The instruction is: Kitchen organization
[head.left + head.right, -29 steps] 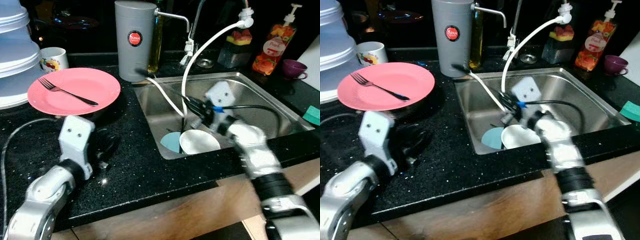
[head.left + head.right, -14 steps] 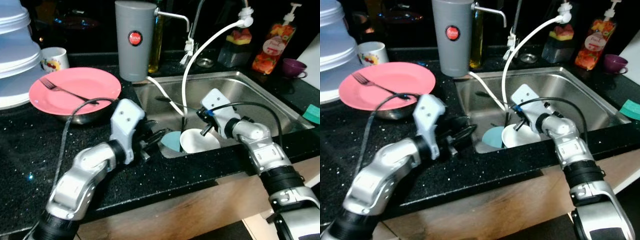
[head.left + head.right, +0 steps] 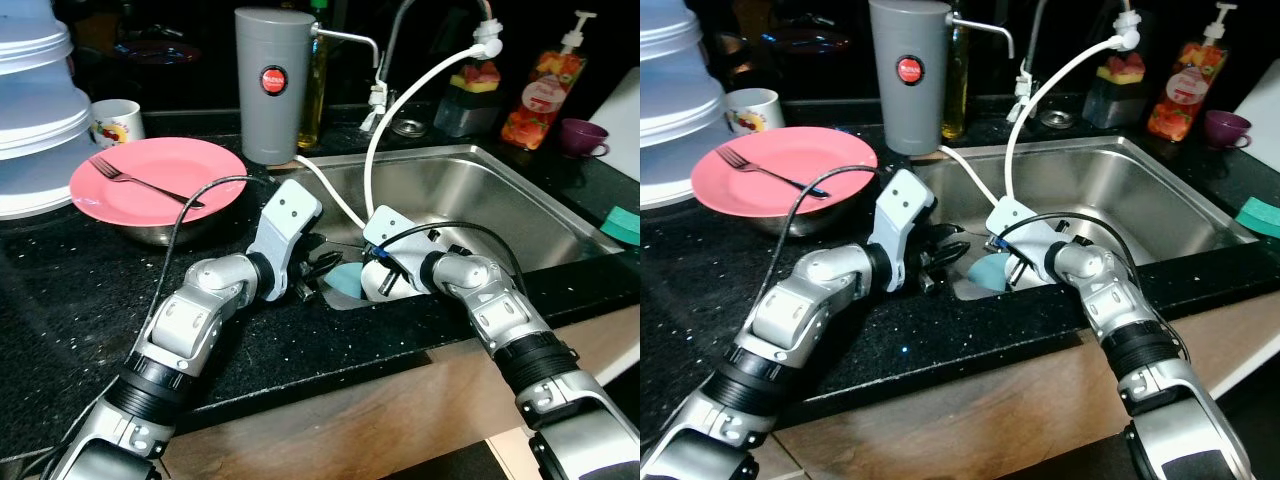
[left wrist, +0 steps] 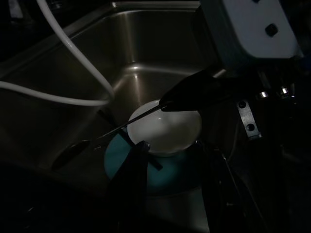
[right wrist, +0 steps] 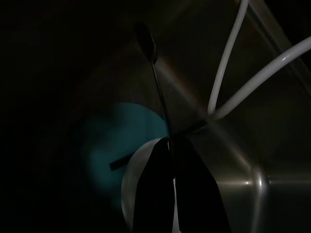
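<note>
Both silver arms reach in from the bottom of the head frames and converge at the centre. The left arm runs diagonally up from the lower left, elbow bent, and its pincer (image 3: 318, 272) points rightward with the two black fingers (image 4: 130, 180) spread apart. The right arm rises from the lower right, forearm angled leftward; its pincer (image 5: 171, 151) has the fingers pressed together, tips touching.

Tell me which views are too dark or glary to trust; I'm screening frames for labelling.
Eye views: sharp and evenly lit, with mild glare on the sink wall. Left wrist view: dim, yet the white bowl and teal plate read. Right wrist view: very dark, with the right claw silhouetted.
</note>
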You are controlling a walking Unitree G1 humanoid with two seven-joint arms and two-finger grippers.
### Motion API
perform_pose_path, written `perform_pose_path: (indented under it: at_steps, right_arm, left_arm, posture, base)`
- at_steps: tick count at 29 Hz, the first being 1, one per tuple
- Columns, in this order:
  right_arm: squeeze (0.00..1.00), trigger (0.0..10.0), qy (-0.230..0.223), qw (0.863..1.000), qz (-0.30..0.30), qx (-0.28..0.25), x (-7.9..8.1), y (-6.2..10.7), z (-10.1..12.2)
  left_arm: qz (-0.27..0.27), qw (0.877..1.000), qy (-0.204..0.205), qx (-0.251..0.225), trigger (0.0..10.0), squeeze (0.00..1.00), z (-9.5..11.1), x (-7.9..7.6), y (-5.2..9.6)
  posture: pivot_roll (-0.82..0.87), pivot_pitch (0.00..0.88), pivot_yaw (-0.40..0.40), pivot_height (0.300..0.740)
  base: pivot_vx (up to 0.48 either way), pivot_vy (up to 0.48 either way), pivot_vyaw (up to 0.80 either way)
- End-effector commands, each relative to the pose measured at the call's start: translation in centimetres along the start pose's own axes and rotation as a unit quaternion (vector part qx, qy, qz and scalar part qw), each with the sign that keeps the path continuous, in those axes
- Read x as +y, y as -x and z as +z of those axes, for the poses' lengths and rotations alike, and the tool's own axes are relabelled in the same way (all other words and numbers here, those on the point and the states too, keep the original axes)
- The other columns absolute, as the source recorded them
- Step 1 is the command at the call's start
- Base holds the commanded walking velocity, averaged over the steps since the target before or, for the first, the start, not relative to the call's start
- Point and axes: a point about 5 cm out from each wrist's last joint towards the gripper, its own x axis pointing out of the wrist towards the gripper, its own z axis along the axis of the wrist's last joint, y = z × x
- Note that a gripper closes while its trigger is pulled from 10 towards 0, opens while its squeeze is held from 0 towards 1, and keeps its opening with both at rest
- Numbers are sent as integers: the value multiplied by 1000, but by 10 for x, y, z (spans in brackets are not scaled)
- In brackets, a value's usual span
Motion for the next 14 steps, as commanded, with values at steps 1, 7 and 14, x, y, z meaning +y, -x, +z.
perform_pose_path:
  at_steps: [1, 7, 14]
  right_arm:
    - [247, 10000, -1, 1000, 13, 7, 5, -2, -2]
    - [0, 10000, 15, 999, -33, 11, -4, -5, 1]
    - [0, 10000, -78, 983, -153, -60, -34, -1, 21]
  left_arm:
    - [-7, 1000, -4, 12, 10000, 0, -3, 0, -2]
    - [12, 1000, -19, -18, 10000, 0, 4, 8, -3]
    - [79, 992, -14, -101, 10000, 0, 25, 16, 12]
  posture:
    - [-16, 61, -43, 740]
    - [-12, 57, -50, 740]
    - [-8, 61, -41, 740]
  base:
    - [0, 0, 0]
    - [0, 0, 0]
    - [0, 0, 0]
